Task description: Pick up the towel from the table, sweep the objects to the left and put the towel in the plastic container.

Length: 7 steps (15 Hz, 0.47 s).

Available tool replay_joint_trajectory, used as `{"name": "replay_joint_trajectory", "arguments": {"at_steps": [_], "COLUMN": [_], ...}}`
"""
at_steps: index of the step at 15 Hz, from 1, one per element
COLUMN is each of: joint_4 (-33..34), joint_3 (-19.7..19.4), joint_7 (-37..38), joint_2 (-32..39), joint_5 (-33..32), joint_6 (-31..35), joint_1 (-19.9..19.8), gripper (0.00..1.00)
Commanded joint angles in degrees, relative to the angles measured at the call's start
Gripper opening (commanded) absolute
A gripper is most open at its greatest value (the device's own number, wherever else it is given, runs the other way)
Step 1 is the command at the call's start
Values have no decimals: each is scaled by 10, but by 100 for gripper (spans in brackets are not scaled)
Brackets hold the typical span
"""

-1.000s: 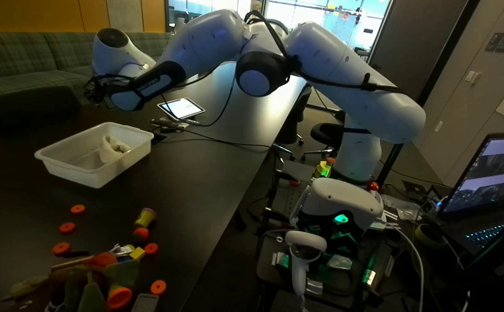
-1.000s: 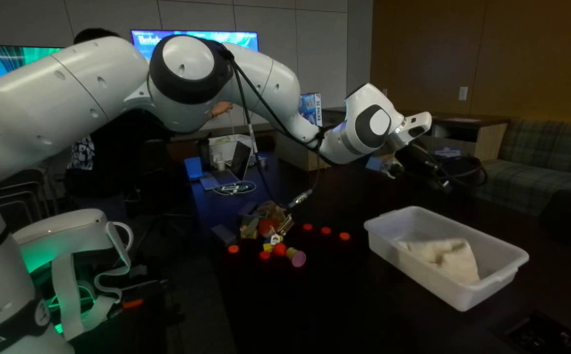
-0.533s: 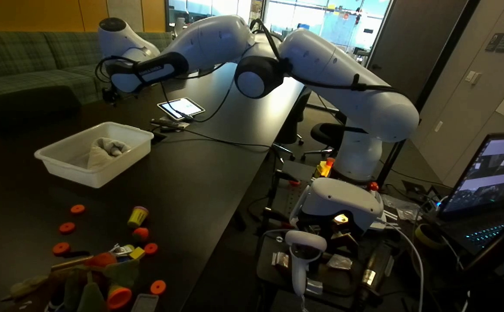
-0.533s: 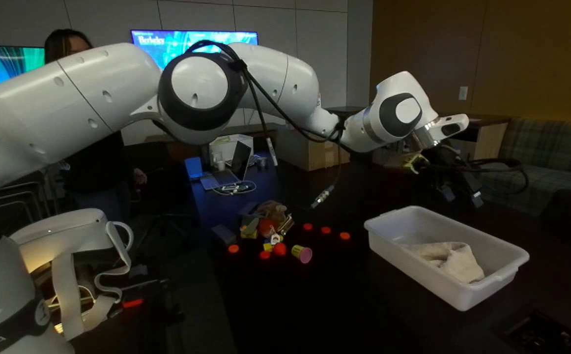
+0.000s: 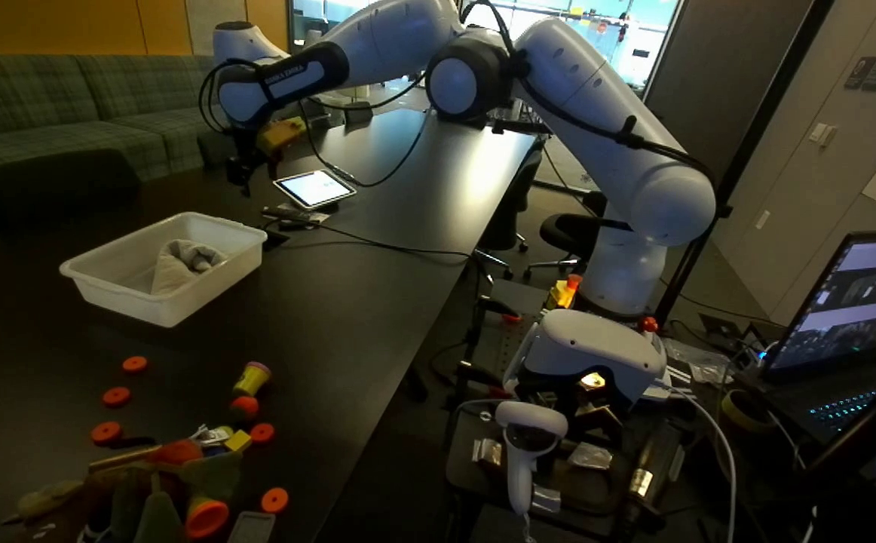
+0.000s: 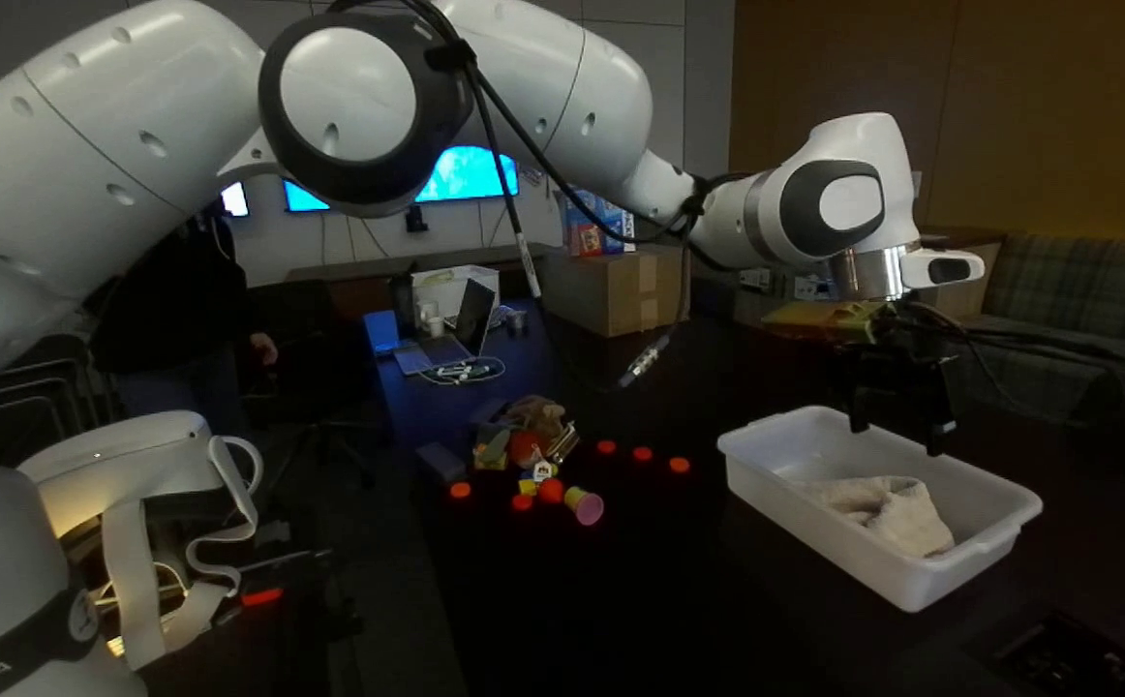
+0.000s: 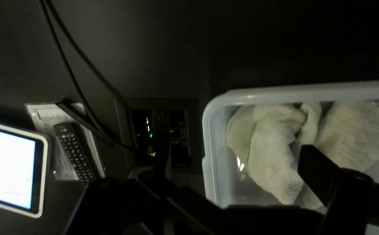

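The cream towel (image 6: 887, 518) lies crumpled inside the white plastic container (image 6: 814, 518), resting on its floor in both exterior views. Above the container, pointing down, hangs my gripper (image 6: 896, 439), its black fingers spread with nothing between them. From the wrist view, the towel (image 7: 274, 147) sits below the gap, and a finger (image 7: 318, 173) covers part of it. The objects form a pile (image 5: 170, 452) on the dark table, apart from the container, with a yellow cup (image 5: 252, 378), an orange ball (image 5: 244, 408) and several orange discs (image 5: 116, 397) around it.
A tablet (image 5: 316, 188) and a remote control (image 7: 75, 151) lie beside the container, with black cables (image 7: 75, 81) crossing the table. Farther along stand a laptop (image 6: 461, 324) and a cardboard box (image 6: 635, 290). A person (image 6: 170, 319) is behind the arm.
My gripper has swung from a tilted pose to pointing downward. Inside the container, the towel slumped lower and wider. The yellow cup rocked slightly; the other objects stayed put.
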Motion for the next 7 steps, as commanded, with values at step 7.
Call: {"name": "replay_joint_trajectory", "arguments": {"at_steps": [7], "joint_4": [-145], "joint_3": [58], "joint_7": [-91], "joint_2": [-98], "joint_5": [22], "joint_6": [-37], "joint_1": [-50], "gripper": [100]}}
